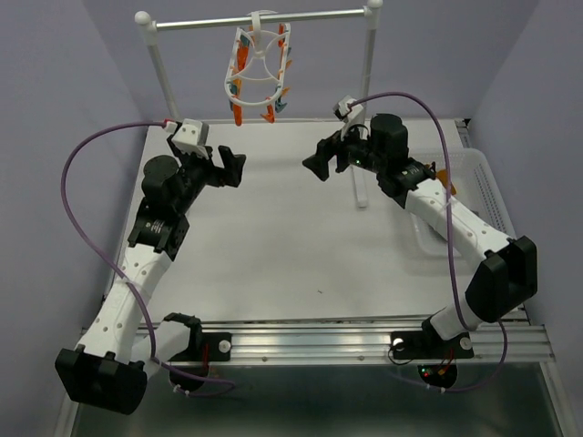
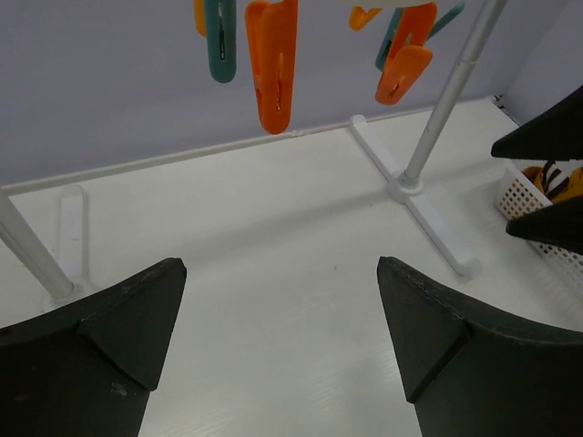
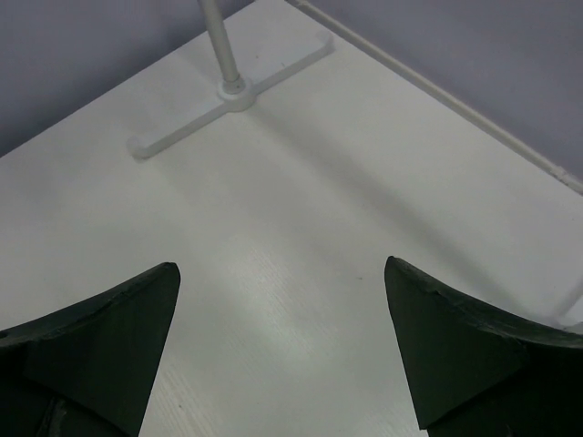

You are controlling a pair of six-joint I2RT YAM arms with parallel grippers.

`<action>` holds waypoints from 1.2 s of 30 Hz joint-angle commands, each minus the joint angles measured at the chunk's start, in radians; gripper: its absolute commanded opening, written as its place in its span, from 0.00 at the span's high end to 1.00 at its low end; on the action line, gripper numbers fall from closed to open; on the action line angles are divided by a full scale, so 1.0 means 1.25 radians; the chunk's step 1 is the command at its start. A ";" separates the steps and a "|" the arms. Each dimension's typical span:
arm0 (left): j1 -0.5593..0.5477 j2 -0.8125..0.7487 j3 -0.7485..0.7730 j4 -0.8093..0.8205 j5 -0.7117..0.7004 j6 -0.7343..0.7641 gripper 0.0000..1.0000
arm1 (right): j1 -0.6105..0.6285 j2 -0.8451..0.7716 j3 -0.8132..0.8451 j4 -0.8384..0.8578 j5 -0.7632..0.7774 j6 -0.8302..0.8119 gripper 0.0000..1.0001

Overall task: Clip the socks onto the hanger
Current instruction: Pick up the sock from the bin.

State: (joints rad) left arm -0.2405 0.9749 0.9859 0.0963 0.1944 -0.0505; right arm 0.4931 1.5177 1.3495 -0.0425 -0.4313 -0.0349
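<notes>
- The hanger [image 1: 258,68] hangs by its hook from the middle of the rail [image 1: 273,20], with orange and teal clips [image 2: 273,64] dangling.
- Left gripper [image 1: 234,168]: released, jaws spread wide with nothing between them. It hovers over the table [image 1: 273,255] in front of the rail, towards its left post.
- Right gripper [image 1: 319,162]: also spread and empty, in front of the rail near its right post.
- A striped orange sock [image 2: 556,179] lies in the basket [image 2: 515,191], right of the rail's right foot. I cannot make out the other socks.
</notes>
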 commanded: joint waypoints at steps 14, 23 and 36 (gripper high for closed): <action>0.000 -0.015 -0.057 0.073 -0.018 0.006 0.01 | 0.006 0.033 0.087 0.089 0.017 0.037 0.00; 0.000 -0.021 -0.073 0.069 -0.035 -0.004 0.01 | 0.006 0.035 0.076 0.091 0.088 0.017 0.00; 0.000 -0.034 -0.087 0.064 -0.063 -0.007 0.01 | 0.041 0.072 0.133 0.012 0.036 -0.012 0.00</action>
State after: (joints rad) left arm -0.2405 0.9699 0.8917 0.1310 0.1364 -0.0582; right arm 0.4999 1.6001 1.4502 0.0029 -0.3634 -0.0128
